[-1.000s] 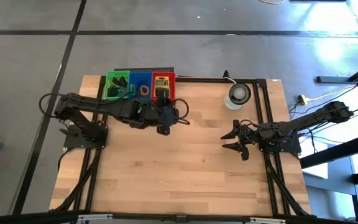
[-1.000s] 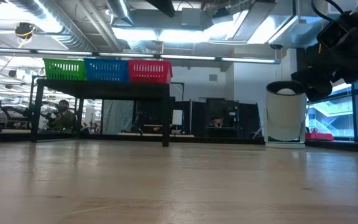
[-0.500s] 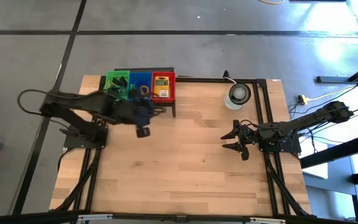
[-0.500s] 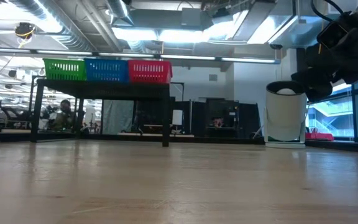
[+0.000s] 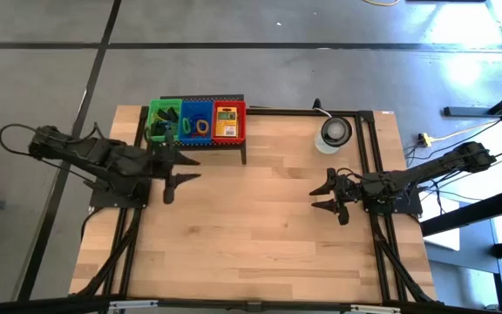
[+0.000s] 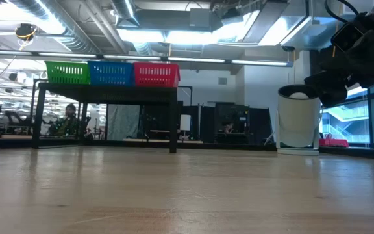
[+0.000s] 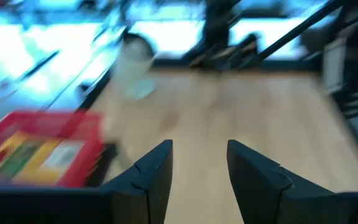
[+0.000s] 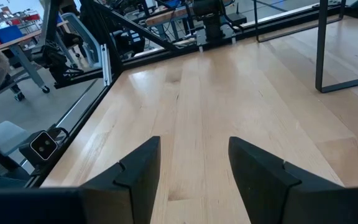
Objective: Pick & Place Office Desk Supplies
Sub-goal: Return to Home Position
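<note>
While apparently homing with left gripper [image 5: 192, 169] and right gripper [image 5: 317, 199] spread empty near the bench's [image 5: 260, 244] side edges, should fold back clear of far-edge baskets [image 6: 112, 73].

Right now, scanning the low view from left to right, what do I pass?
green basket → blue basket → red basket → round white object
</note>
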Controlling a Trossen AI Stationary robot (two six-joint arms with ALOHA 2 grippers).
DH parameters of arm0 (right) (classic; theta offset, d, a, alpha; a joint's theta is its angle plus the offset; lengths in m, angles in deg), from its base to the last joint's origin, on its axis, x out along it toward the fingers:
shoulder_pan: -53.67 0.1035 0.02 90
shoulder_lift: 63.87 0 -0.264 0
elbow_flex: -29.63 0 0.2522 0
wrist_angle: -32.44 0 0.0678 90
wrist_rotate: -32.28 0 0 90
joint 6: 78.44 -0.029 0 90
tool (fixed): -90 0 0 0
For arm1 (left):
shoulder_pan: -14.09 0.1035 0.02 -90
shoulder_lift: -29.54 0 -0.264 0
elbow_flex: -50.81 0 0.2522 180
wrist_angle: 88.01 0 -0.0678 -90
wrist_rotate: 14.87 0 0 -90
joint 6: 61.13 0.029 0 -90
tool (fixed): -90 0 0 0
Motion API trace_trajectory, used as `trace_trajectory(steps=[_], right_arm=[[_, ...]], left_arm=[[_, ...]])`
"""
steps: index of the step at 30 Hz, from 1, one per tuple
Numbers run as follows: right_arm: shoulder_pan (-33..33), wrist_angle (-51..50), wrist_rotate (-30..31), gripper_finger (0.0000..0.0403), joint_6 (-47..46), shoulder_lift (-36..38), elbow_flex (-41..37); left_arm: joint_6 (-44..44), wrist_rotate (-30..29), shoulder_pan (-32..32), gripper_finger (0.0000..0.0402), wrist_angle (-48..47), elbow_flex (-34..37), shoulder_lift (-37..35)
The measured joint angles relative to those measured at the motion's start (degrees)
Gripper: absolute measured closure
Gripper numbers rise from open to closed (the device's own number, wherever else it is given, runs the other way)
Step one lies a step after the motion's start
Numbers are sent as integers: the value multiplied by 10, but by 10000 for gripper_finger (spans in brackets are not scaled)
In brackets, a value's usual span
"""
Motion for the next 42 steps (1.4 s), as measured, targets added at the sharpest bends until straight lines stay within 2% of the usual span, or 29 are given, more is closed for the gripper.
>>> trace_trajectory(steps=[5,8,16,22,28,42], right_arm=[[0,-1,0,211,0,0,0],[0,-1,0,211,0,0,0],[0,-1,0,211,0,0,0],[0,-1,0,211,0,0,0],[0,-1,0,211,0,0,0],[0,0,0,211,0,0,0]], left_arm=[[65,137,38,256,181,127,-79],[64,199,72,256,229,179,-112],[38,271,131,256,341,288,-184],[32,280,132,256,441,373,-212],[6,254,132,256,513,438,-227],[-3,237,132,256,590,528,-326]])
